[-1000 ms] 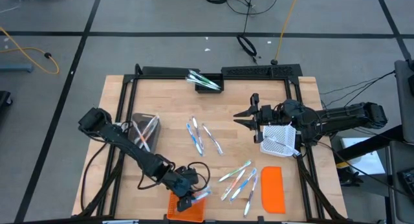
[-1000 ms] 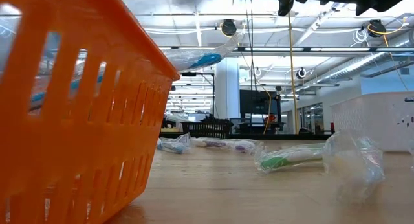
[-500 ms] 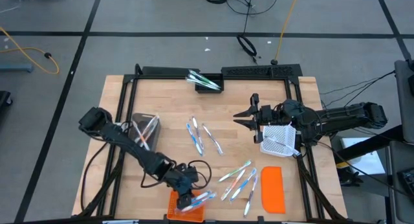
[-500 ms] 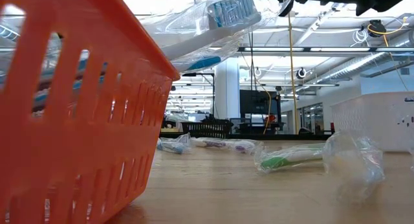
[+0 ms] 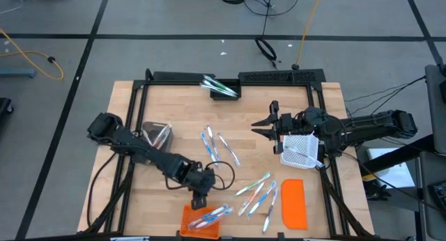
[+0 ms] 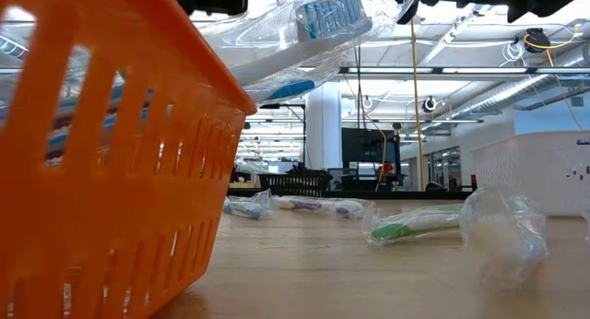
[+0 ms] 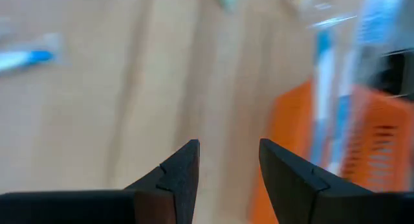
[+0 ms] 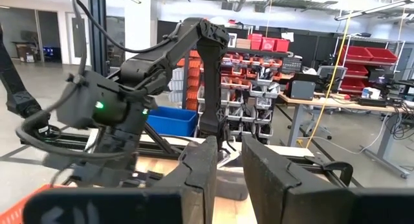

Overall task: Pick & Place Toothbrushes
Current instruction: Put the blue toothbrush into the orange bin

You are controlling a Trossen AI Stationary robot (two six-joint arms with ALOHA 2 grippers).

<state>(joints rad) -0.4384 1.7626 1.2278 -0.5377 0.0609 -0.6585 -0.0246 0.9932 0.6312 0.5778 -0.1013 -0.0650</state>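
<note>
1. Sitting in orange basket point(image 5: 201, 220) at near table edge: a few wrapped toothbrushes point(image 5: 209, 215), one poking over rim.
2. Remaining loose on tabletop: clusters mid-table point(image 5: 217, 148) and by orange lid point(image 5: 293, 203).
3. Left gripper point(image 5: 199, 196) hovering just beyond basket, jaws apart, gripping nothing.
4. Right gripper point(image 5: 267, 127) idling beside white mesh basket point(image 5: 302, 149), fingers slightly parted, empty.
5. Vs earlier: left gripper pulling off basket toward table centre after brush drop.

left gripper point(image 5: 200, 200) drawn back off orange basket point(image 5: 189, 216), jaws parted, wrapped toothbrush point(image 5: 211, 215) now lying across it

Wrapped toothbrushes point(image 5: 256, 192) lie scattered; some rest in orange basket point(image 5: 188, 226).
</note>
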